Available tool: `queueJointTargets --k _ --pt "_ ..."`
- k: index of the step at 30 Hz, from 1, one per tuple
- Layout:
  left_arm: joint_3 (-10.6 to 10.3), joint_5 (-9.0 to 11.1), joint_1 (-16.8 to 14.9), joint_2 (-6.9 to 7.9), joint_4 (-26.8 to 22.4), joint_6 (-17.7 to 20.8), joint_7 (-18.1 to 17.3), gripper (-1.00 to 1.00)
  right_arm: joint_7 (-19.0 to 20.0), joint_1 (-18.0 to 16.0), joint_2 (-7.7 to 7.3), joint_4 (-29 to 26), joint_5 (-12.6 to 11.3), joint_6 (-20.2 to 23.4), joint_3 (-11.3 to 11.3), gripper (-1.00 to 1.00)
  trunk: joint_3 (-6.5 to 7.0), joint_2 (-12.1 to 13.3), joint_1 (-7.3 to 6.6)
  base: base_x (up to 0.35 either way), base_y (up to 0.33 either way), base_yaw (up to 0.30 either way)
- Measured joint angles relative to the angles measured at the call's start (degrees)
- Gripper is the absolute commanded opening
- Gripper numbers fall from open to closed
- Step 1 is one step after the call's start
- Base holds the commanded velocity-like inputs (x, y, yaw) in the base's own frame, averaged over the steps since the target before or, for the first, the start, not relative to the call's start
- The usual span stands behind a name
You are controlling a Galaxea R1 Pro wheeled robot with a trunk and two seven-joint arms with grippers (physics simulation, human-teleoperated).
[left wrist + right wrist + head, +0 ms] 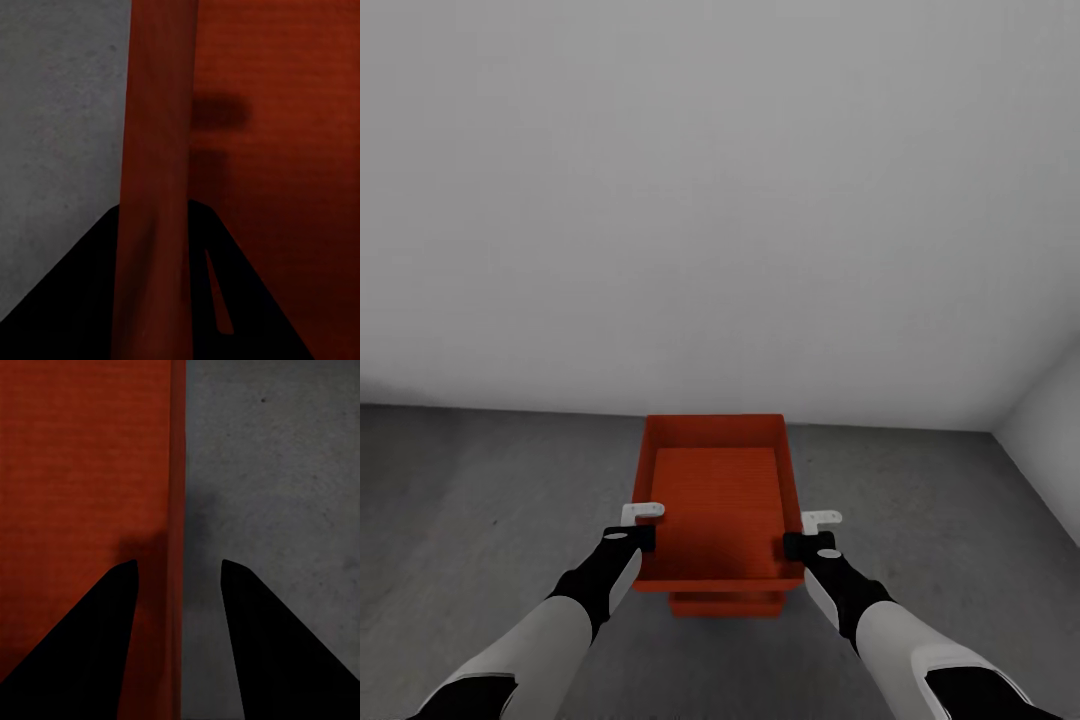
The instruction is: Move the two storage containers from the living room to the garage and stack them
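We reach both arms forward and down, forearms converging on the upper container [715, 495]. Our left claw [632, 540] straddles its left wall, fingers [90, 300] pinching the thin side; in the left wrist view the wall runs between them. Our right claw [810, 545] straddles the right wall with its fingers [82, 637] spread, a gap showing on the outer side. This container sits over the lower container [725, 603] on the grey floor [480, 500], near the white wall [720, 200]. We read no labels or writing anywhere.

no readable text, labels or numbers anywhere.
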Motion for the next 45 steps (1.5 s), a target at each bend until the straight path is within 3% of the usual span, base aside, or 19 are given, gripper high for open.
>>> queueJointTargets --k 37,45 --pt "0.0 0.0 0.0 -0.02 0.0 -0.1 0.0 -1.00 0.0 0.0 -0.06 0.0 -0.1 -0.1 0.2 -1.00 -3.43 0.0 0.00 0.000 0.000 0.000" --pt "0.0 0.1 0.0 -0.02 0.0 -0.4 0.0 -1.00 0.0 0.0 -0.07 0.0 -0.1 -0.3 0.1 -1.00 -3.63 0.0 0.00 0.000 0.000 0.000"
